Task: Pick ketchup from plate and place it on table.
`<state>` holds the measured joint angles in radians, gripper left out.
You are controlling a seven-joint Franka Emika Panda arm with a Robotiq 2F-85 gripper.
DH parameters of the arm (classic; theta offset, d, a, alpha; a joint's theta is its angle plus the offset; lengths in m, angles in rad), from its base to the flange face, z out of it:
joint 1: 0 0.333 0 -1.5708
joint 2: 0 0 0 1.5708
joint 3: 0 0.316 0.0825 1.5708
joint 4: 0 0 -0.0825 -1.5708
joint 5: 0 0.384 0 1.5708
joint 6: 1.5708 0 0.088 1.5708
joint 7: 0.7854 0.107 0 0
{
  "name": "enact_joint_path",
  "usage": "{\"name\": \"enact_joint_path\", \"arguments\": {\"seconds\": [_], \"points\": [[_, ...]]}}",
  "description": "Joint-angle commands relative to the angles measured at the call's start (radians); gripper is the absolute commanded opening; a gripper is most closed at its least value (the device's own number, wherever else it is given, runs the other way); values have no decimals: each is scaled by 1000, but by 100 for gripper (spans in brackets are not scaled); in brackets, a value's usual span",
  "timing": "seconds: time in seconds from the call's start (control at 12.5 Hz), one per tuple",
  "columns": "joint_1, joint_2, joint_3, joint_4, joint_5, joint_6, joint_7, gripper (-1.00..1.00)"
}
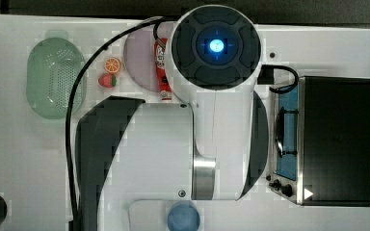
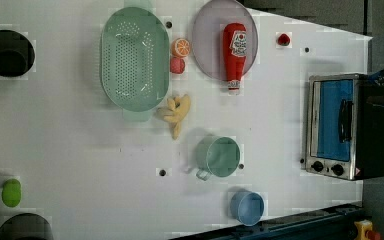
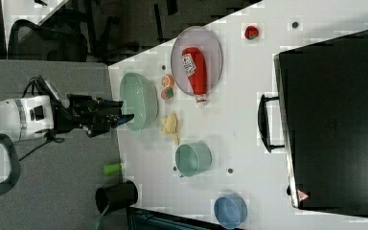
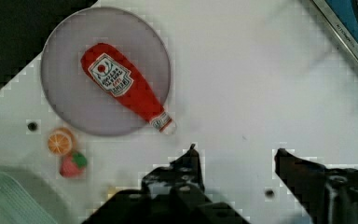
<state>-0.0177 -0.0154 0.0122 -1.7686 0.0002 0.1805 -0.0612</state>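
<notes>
In the wrist view the pincer [image 4: 235,154] comes first: its two dark fingers [image 4: 189,163] stand apart with nothing between them, over bare white worktop [image 4: 242,70]. Beyond the fingertips lies the ketchup [image 4: 123,88], a red bottle flat on its side on the plate [image 4: 65,93]. Its body and label rest on the plate, while the white cap pokes past the rim, over the worktop. The pincer is well apart from the bottle and touches nothing.

Just beside the plate in the wrist view sit an orange slice [image 4: 59,141] and a strawberry [image 4: 72,164], touching or nearly so, and past them the rim of the colander [image 4: 9,196].

In the left view the same layout shows from above: the ketchup [image 2: 234,52] lies along the plate [image 2: 207,35] with its cap towards the middle of the worktop [image 2: 80,160]. The colander [image 2: 135,57] is at the left view's left of the plate, with the orange slice [image 2: 181,47] and strawberry [image 2: 177,65] between them. A yellow banana bunch [image 2: 176,112] lies near the colander's end, a green mug [image 2: 219,156] and a blue dish [image 2: 247,207] farther on. A small red fruit [image 2: 283,39] sits at the left view's right of the plate, and a toaster oven [image 2: 340,127] stands at the worktop's edge.

In the right view the arm [image 3: 24,120] holds the pincer [image 3: 117,117] near the colander [image 3: 139,100].
</notes>
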Motion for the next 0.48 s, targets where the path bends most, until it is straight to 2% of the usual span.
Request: {"name": "enact_joint_path", "arguments": {"seconds": [0.08, 0.24, 0.48], "points": [[-67, -139, 28, 41, 22, -200, 67, 60], [-66, -137, 28, 41, 22, -199, 66, 100], [-64, -101, 35, 41, 22, -179, 57, 100]]}}
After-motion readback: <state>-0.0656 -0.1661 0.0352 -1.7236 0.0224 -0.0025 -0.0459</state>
